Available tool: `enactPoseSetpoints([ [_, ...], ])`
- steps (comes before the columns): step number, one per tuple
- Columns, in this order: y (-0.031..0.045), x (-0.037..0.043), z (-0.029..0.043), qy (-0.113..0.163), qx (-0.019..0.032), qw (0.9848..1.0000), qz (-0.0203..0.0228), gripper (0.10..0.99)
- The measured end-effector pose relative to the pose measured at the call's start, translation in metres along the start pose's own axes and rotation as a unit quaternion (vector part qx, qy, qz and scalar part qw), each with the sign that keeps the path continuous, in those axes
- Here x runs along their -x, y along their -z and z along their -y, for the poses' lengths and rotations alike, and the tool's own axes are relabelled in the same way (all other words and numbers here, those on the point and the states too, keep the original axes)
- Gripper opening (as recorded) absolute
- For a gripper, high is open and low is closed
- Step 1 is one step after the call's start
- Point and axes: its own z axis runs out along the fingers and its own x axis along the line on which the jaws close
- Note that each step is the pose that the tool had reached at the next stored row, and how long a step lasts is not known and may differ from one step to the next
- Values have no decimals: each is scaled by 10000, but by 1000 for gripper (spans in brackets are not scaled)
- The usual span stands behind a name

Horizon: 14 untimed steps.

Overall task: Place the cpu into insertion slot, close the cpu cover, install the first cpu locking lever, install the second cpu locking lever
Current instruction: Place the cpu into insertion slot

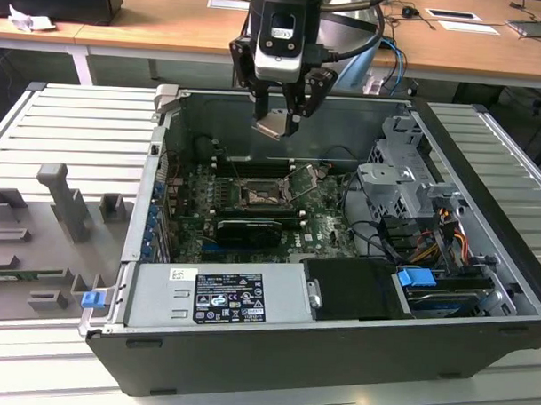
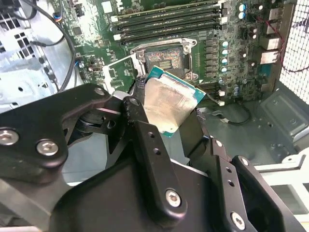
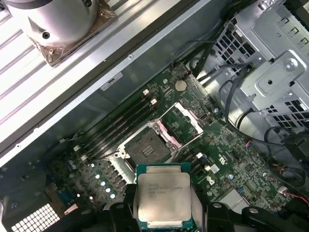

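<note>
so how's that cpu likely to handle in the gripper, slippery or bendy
Probably stiff: the cpu is a flat plate with a metal top and shows no sag in the gripper. Possibly slippery, since that top looks smooth and only its thin edges seem gripped. Likely light, being so thin.

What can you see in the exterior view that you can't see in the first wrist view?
Exterior view: the whole case, the grey power box inside it, grey blocks on the exterior view's left, and a wooden desk behind.

First wrist view: a coin battery on the board and a shiny metal cylinder outside the case.

Both: the gripper pinching the cpu up over the board, the slot bare, the cover flipped up, and the memory slots.
</note>
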Motion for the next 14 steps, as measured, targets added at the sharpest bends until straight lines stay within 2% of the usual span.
enactPoseSetpoints([
  [11,-18,1,0,-451,2,9990,43,529],
  [14,-37,2,2,-467,0,9989,46,529],
])
